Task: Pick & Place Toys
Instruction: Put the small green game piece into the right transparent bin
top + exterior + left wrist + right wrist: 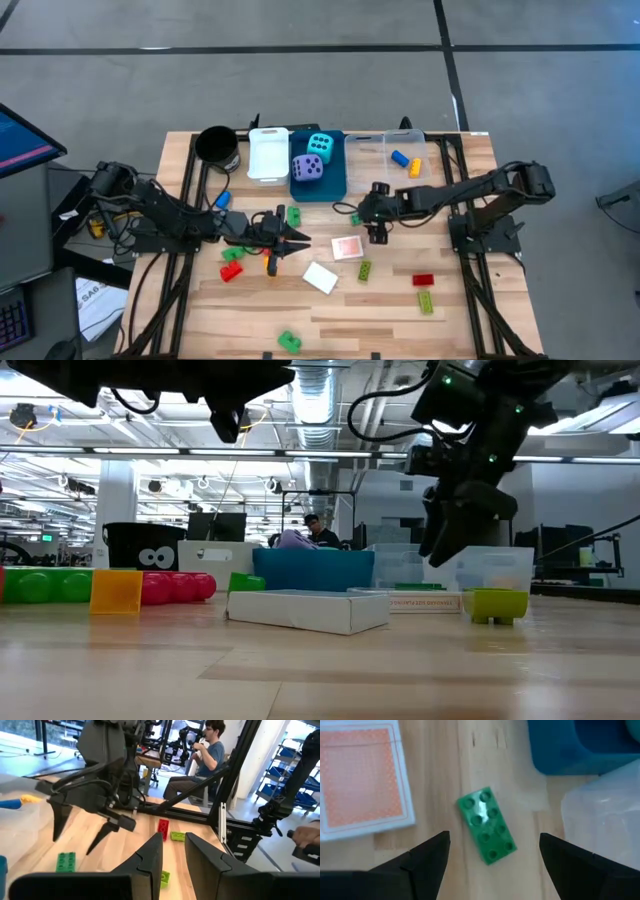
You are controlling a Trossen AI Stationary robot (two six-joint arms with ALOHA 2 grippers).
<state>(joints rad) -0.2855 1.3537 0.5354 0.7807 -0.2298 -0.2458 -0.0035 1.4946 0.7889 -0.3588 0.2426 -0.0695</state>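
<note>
Right claw (pixel 490 857) wide over green brick (pixel 487 826) on table (pixel 450 770), box (pixel 362 780) beside; left claw (pixel 300 240) narrow, empty.

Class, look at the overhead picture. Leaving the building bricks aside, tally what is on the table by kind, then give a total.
Dice: 2 (cyan die, purple die)
Boxes: 2 (patterned box, white box)
Bins: 3 (white bin, blue bin, clear bin)
Cups: 1 (black cup)
Total: 8
</note>
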